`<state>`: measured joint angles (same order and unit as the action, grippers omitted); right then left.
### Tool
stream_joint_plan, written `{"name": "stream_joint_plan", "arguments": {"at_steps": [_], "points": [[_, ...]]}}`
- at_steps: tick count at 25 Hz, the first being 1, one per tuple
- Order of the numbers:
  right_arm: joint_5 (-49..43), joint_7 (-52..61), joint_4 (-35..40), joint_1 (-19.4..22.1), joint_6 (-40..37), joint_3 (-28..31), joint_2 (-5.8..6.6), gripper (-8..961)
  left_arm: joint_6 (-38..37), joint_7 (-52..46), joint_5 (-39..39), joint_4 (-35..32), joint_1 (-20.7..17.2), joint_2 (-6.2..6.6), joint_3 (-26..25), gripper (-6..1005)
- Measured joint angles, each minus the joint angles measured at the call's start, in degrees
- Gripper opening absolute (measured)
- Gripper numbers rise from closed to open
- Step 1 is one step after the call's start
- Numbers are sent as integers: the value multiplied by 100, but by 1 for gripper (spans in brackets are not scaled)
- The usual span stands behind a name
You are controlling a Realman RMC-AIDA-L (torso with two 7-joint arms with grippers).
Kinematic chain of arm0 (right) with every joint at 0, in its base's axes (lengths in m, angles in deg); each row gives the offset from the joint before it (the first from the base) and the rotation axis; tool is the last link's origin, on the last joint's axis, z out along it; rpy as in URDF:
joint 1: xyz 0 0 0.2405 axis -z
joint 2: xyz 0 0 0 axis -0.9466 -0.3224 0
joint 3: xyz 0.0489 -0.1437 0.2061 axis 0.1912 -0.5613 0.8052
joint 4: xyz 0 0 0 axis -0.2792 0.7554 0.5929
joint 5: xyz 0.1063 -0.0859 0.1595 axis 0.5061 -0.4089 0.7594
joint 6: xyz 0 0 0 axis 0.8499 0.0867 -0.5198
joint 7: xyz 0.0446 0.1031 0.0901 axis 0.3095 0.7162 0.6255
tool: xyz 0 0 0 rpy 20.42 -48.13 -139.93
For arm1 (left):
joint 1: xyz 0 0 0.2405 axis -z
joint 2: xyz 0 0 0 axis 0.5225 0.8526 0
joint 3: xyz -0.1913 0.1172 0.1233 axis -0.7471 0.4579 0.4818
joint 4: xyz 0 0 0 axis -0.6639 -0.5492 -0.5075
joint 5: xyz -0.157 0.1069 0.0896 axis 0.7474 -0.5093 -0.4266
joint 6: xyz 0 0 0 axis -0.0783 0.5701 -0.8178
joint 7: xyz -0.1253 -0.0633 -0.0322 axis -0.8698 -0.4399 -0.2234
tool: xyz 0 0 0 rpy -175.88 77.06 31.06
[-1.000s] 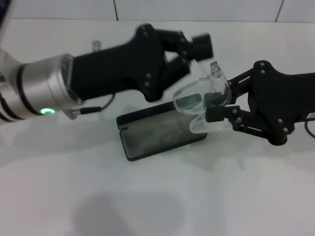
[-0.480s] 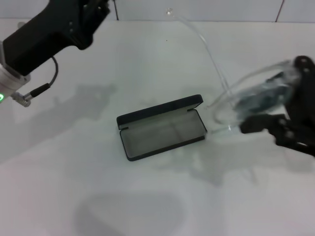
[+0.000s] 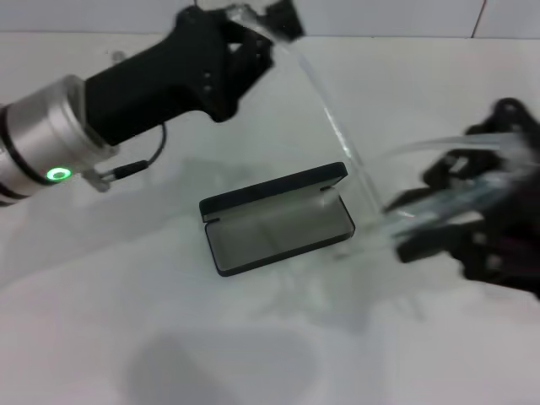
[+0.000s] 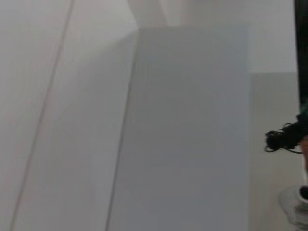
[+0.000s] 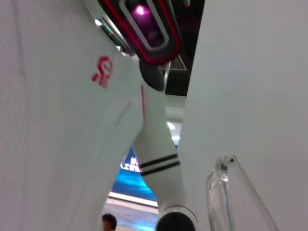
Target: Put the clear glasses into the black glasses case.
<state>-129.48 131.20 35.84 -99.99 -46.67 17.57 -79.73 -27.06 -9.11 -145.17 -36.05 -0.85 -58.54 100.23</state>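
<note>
Head view: I see black glasses case (image 3: 278, 221) lying open on table (image 3: 169, 337). R gripper (image 3: 472, 224) off to its right, blurred, pinching clear glasses (image 3: 422, 207); one arm stretched up to L gripper (image 3: 261, 25), raised near top centre, which grips its tip.

Left arm: silver metal cylinder segment with darker ring grooves, and a small round green light set in it.
Left hand (image 3: 253, 34): matte black, angular housing with small dark screw heads; thin black cable with a silver plug runs beneath the wrist.
Right hand (image 3: 472, 224): black linkage bars with round pivot joints, blurred.
Body: white shell with a red logo, red-edged dark panel, two black stripes.
</note>
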Motion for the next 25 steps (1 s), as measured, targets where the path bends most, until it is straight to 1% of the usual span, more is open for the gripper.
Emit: {"name": "stream_joint_plan", "arguments": {"at_steps": [4,11,13,16,25], "points": [[9,-98,19,-1,357,-207,-1,112,-25,4,53,-15,40,-18,103,49],[12,-119,-176,-10,782,-219,6,112,-171,4,73,7,26,-22,148,50],[11,-123,-248,-23,857,-223,7,112,-218,8,159,2,42,-23,309,50],[12,-129,-291,-34,967,-224,7,112,-248,13,202,-19,47,-24,381,50],[81,-108,-452,-60,1214,-220,10,112,-417,16,223,-35,49,-24,394,50]]}}
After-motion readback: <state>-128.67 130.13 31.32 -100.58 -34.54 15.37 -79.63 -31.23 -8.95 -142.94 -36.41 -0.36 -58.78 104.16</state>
